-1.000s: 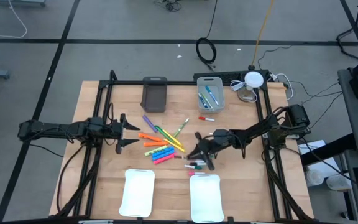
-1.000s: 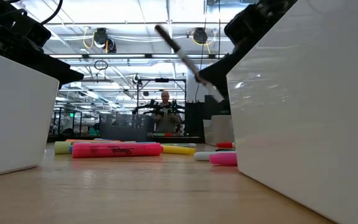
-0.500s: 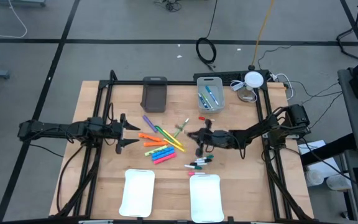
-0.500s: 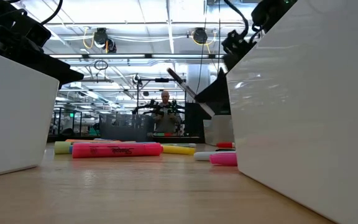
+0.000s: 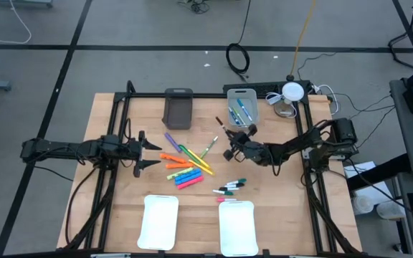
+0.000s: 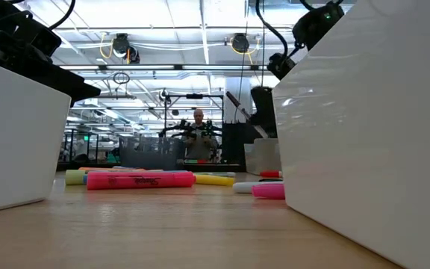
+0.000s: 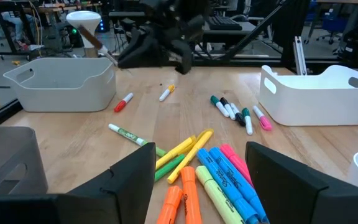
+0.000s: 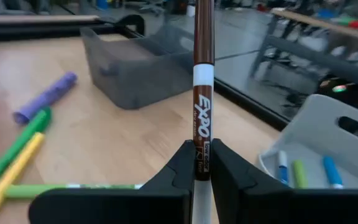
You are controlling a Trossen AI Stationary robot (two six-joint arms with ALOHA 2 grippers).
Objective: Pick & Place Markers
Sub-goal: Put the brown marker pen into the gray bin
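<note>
The right gripper (image 5: pixel 229 141) is squeezed shut on a thin brown marker (image 8: pixel 202 93), which sticks up between its two fingers (image 8: pixel 180 167). It holds the pen up in the air, just beside the light grey bin (image 5: pixel 241 107) at the back of the table (image 5: pixel 278 208). That bin already has a few blue and green pens in it. So the step in hand looks like carrying this pen over to that bin. Next, the gripper needs to get right above the bin, tip the pen down and let go, so it drops inside and not on the rim. The left gripper (image 5: pixel 139 152) waits on the left side with its fingers wide apart, holding nothing. The other markers (image 5: pixel 182 163) lie in a pile in the middle, and a few thin ones (image 5: pixel 229 188) lie near the white trays (image 5: pixel 236 231).
</note>
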